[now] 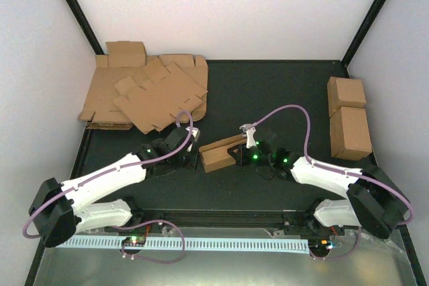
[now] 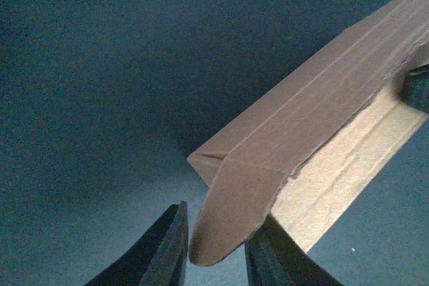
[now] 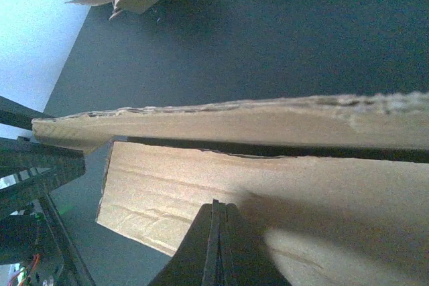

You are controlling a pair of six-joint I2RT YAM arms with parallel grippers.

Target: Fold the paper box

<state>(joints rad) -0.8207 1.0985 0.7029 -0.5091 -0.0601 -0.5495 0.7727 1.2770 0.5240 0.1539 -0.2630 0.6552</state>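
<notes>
So my left claw sits spread around the paper box's near end, and the box's long axis runs to the upper right toward my right claw, which is pressed together.

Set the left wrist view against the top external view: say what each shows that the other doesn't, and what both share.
Only the left wrist: the bent end flap lying between the left gripper's fingers, seen close up. Only the top external: the heap of flat cardboard sheets far left, two cardboard cuboids far right, and the right gripper. Both: the paper box over the dark table.
</notes>
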